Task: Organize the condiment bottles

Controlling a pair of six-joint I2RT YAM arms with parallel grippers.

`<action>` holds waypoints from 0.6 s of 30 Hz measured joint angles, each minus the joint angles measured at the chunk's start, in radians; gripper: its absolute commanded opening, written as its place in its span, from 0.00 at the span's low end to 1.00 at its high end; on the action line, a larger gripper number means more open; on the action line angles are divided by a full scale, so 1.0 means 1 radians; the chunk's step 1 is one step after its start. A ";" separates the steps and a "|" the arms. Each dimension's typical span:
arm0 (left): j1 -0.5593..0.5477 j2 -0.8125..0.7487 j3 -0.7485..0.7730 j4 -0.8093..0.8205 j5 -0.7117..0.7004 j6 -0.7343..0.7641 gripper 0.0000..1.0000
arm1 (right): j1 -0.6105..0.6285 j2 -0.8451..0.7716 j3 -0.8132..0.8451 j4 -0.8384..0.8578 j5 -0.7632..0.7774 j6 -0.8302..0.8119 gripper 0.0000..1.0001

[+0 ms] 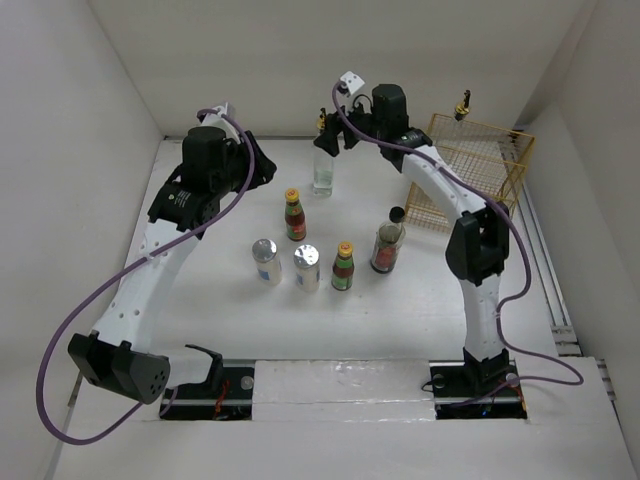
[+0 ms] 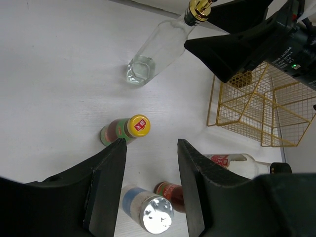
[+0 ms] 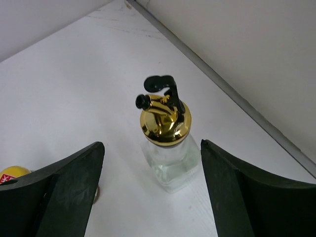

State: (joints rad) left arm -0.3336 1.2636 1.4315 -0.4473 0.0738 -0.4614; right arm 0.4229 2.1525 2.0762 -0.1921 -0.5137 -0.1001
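Bare tabletop [image 1: 330,330] across lower centre of top view, between bottle row and arm bases: widest passage. Middle row close-set, gaps narrow: left shaker [image 1: 266,261], right shaker [image 1: 306,268], lower sauce bottle [image 1: 343,265], black-knobbed jar [image 1: 388,245]. Upper sauce bottle [image 1: 294,214] alone above row, room all round. Glass bottle [image 1: 325,168] upper centre: right gripper [image 3: 151,145] straddles it, gap each side; back wall [image 3: 247,39] near behind. Yellow wire basket [image 1: 470,170] blocks upper right. Left arm [image 1: 160,260] overhangs left side.

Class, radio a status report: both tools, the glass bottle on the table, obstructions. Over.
Right tool open at glass bottle, no grip. Left tool open near sauce bottle. Nothing blocking.
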 measured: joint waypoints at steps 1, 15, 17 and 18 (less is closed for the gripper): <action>0.000 0.000 0.000 0.000 0.000 0.000 0.42 | 0.004 0.012 0.016 0.002 0.000 -0.001 0.85; 0.000 0.005 0.000 0.000 0.006 0.000 0.42 | 0.017 0.167 0.122 0.099 0.071 0.011 0.48; 0.000 0.005 0.000 0.000 0.006 0.000 0.42 | 0.021 0.167 0.122 0.111 0.076 0.018 0.35; 0.000 0.005 0.000 0.000 0.006 0.000 0.42 | 0.022 0.167 0.125 0.117 0.082 0.018 0.25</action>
State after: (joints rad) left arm -0.3340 1.2686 1.4315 -0.4477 0.0799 -0.4614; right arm 0.4450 2.3196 2.2009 -0.0750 -0.4313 -0.0822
